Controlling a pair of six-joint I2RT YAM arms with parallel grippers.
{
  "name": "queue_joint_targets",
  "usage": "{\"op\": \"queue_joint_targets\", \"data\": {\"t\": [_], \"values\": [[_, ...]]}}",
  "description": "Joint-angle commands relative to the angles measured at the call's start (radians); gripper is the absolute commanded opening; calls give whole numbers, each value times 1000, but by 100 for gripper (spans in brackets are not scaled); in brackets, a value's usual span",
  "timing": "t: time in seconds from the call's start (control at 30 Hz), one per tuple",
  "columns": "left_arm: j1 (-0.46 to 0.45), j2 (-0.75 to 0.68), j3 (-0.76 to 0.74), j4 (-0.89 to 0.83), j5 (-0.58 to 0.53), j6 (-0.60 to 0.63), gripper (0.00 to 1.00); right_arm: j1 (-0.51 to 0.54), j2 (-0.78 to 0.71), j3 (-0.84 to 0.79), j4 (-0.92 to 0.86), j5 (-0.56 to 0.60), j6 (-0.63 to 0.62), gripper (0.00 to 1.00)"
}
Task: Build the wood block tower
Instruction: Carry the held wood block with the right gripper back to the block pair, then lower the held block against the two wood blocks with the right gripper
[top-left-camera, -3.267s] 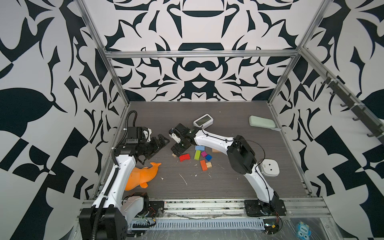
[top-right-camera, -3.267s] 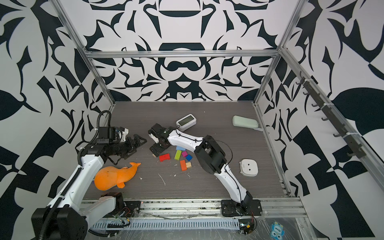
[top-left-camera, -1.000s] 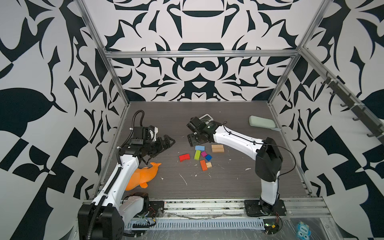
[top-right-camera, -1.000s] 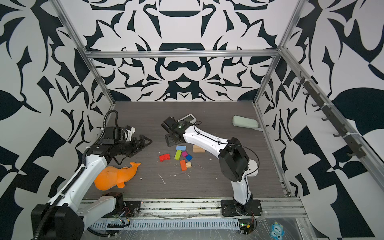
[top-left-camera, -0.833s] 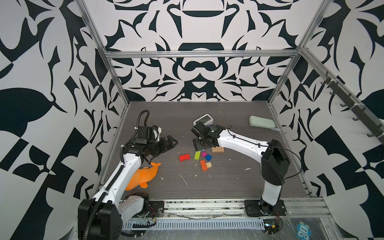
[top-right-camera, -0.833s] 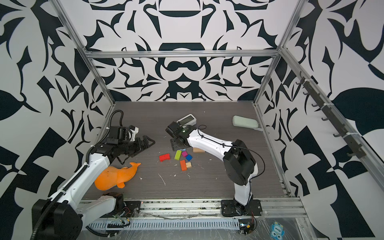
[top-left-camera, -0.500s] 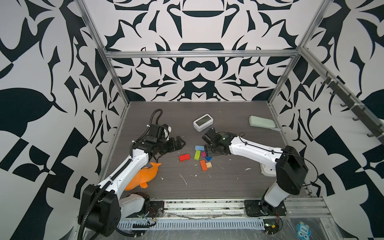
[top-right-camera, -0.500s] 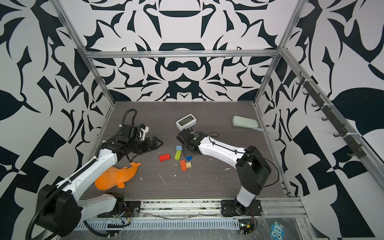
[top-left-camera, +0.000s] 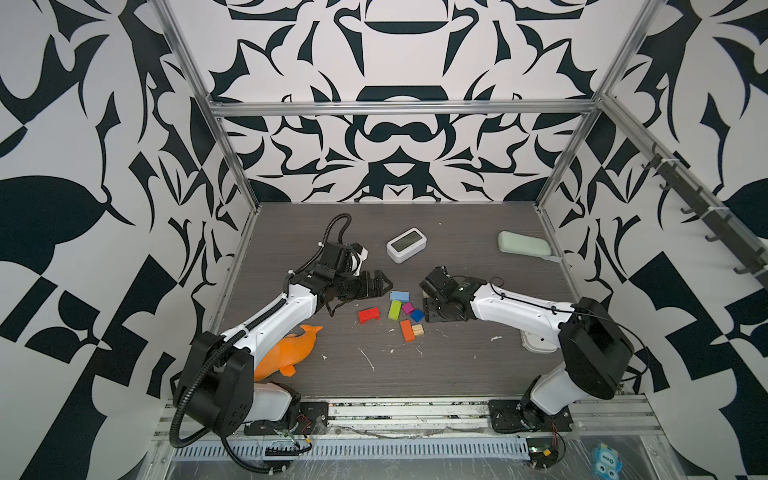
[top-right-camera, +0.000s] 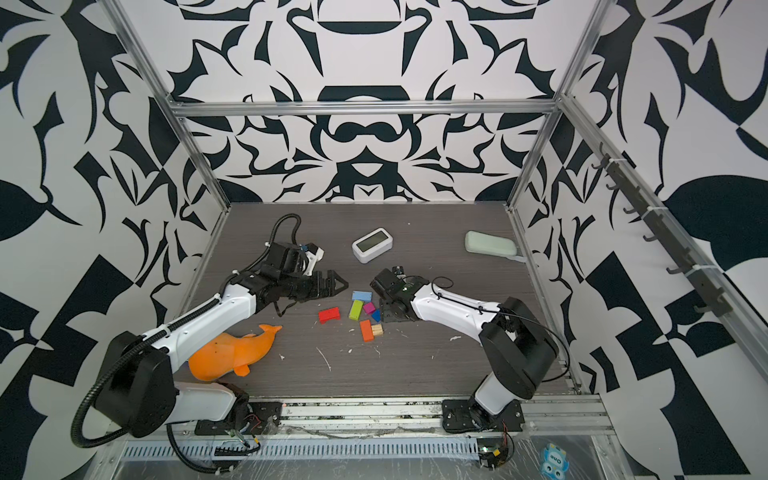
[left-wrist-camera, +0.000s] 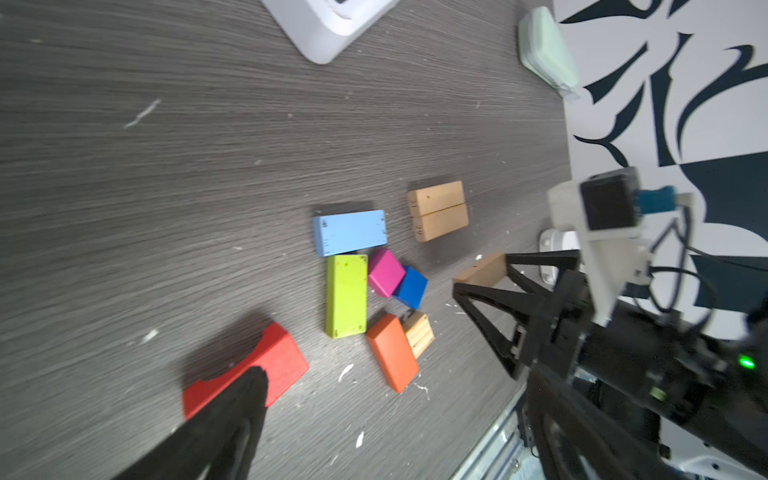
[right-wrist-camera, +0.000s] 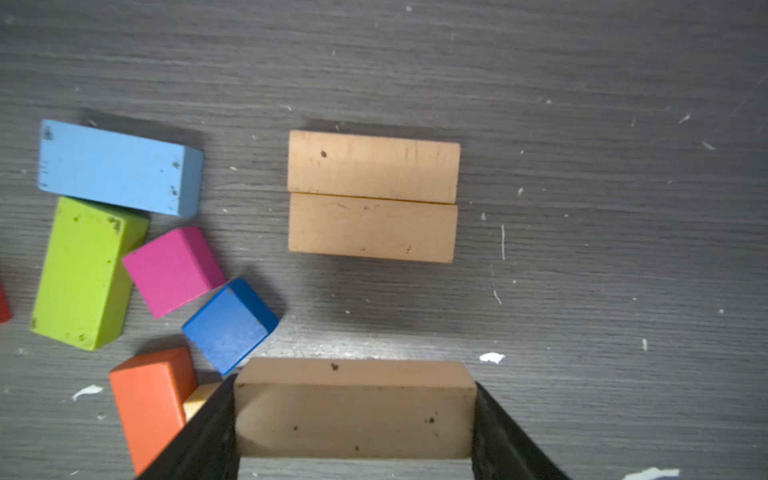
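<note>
Clamped on a tan bar (right-wrist-camera: 353, 409), the right gripper (right-wrist-camera: 355, 419) has come in near the tan pair (right-wrist-camera: 372, 195) mid-table, seemingly ready to stack, while the left gripper (top-left-camera: 384, 284), jaws apart, nears the red block (top-left-camera: 369, 314).

A plain tan bar (right-wrist-camera: 355, 409) flecked with dark specks sits between the right arm's black jaws, and just ahead of them lie two matching tan bars (right-wrist-camera: 372, 195) on a dark grey, wood-grained surface (right-wrist-camera: 582, 208) dotted with white flecks. To one side of the jaws are a light blue bar (right-wrist-camera: 116, 166), a lime green bar (right-wrist-camera: 85, 272), a magenta cube (right-wrist-camera: 172, 270), a dark blue cube (right-wrist-camera: 228, 324) and an orange bar (right-wrist-camera: 151, 401), the light blue and green paint chipped dark. Bold black-and-white swirls cover the walls (top-left-camera: 395, 145), while the dolphin toy (top-left-camera: 291, 351) is bright orange and the clock (top-left-camera: 406, 245) white.
</note>
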Motion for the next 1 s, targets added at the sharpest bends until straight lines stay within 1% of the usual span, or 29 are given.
{"op": "queue_joint_targets", "data": {"t": [0.0, 0.33, 0.97], "values": [[-1, 10, 27, 48, 61, -8, 100, -11, 9, -10, 47, -1, 7, 71], [-2, -12, 16, 45, 57, -36, 100, -36, 52, -36, 98, -10, -1, 72], [-1, -26, 7, 3, 41, -16, 100, -54, 148, 20, 97, -10, -13, 73]]}}
